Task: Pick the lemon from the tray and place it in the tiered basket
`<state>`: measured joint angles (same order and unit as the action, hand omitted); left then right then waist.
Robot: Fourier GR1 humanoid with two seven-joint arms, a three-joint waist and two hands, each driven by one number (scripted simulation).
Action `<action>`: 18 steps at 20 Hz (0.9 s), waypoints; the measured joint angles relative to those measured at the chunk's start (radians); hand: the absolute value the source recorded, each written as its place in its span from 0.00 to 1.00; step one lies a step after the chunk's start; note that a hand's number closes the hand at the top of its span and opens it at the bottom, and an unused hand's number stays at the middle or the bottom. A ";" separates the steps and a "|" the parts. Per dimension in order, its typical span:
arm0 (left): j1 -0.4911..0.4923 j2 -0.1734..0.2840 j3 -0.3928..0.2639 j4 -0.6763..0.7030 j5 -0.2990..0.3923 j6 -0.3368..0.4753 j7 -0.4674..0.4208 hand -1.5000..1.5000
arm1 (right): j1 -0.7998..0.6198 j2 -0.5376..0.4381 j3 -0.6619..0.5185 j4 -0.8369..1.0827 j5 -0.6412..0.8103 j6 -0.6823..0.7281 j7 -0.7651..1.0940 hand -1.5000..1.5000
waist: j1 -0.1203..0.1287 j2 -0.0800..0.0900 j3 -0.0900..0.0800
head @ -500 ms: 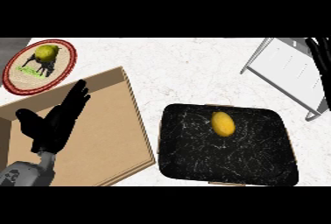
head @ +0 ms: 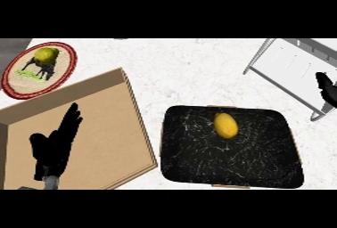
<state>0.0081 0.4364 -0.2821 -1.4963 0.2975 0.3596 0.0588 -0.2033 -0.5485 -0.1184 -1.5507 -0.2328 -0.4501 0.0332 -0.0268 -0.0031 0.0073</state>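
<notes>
Lemon (head: 226, 125) lies in the upper middle of the black tray (head: 191, 164), lower right of the frame, touched by nothing. At the upper right stands the grey tiered basket (head: 289, 62); the right hand (head: 327, 88) shows at the right edge over it, and I cannot tell how its fingers are set. The left hand (head: 58, 142), fingers straight and spread upward, rests at lower left over the open brown box. A red-rimmed plate (head: 13, 84) carrying a yellow-green fruit (head: 46, 54) sits upper left.

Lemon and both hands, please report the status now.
Left hand open, over the box. Right hand at right edge, fingers unclear. Lemon on tray, untouched. Nothing blocks it.
</notes>
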 measured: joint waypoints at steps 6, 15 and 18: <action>0.043 -0.028 -0.025 -0.017 -0.028 0.045 -0.033 0.50 | 0.132 0.174 -0.009 -0.108 0.033 -0.182 -0.066 0.00 | 0.009 -0.011 0.015; 0.049 -0.022 -0.026 -0.044 -0.028 0.064 -0.017 0.50 | 0.298 -0.025 0.190 -0.304 0.162 -0.061 0.274 0.00 | 0.010 -0.010 0.005; 0.045 -0.021 -0.031 -0.048 -0.030 0.066 -0.014 0.50 | 0.312 -0.125 0.260 -0.363 0.234 -0.008 0.423 0.00 | 0.016 -0.008 0.002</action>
<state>0.0528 0.4157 -0.3133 -1.5443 0.2679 0.4259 0.0447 0.1087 -0.6732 0.1414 -1.9138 0.0016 -0.4584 0.4558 -0.0112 -0.0107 0.0092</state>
